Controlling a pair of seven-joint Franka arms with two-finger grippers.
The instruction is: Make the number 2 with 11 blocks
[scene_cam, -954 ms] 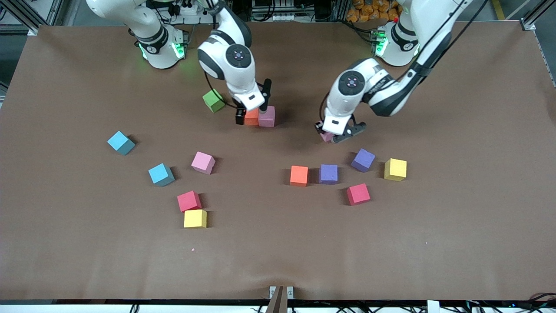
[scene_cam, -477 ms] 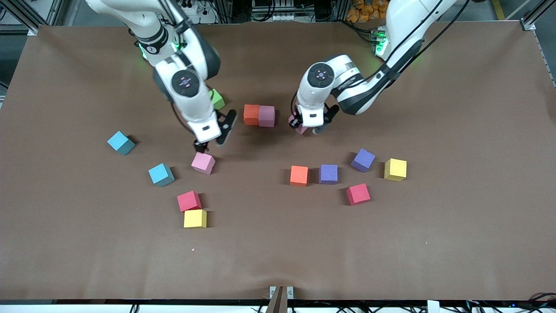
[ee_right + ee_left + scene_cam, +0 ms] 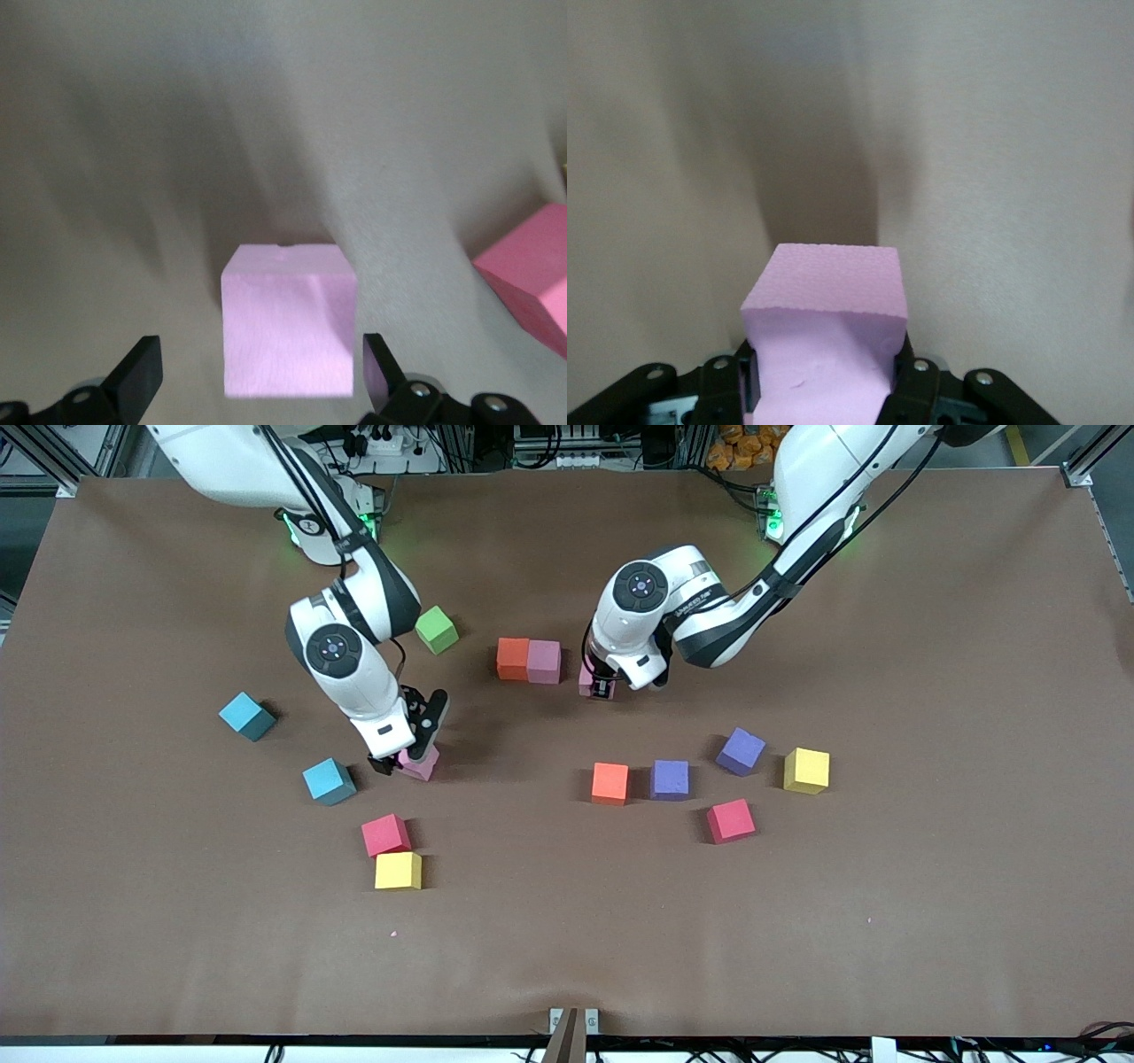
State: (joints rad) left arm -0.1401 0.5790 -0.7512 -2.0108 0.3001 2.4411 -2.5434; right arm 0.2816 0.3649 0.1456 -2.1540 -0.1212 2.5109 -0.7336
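**Bright foam cubes on a plain brown counter**

The counter (image 3: pixel 930 921) is a flat, unpatterned brown. An orange cube (image 3: pixel 512 659) touches a pink cube (image 3: pixel 544 662). A green cube (image 3: pixel 437 630) is the only green one. Two cubes are light blue (image 3: pixel 247 716) (image 3: pixel 329 781), two purple (image 3: pixel 670 779) (image 3: pixel 741 751), two red (image 3: pixel 385 835) (image 3: pixel 731 820), two yellow (image 3: pixel 398 871) (image 3: pixel 806 771). A second orange cube (image 3: pixel 609 783) lies beside a purple one. The arms are white with black joints; each black claw (image 3: pixel 605 689) (image 3: pixel 405 755) is at a plain pink cube (image 3: pixel 826 341) (image 3: pixel 288 320).

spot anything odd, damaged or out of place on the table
Mainly the pink cube in the left gripper: its foam is visibly pinched inward by the closed fingers. A lone green cube also sits near the orange-and-pink pair.
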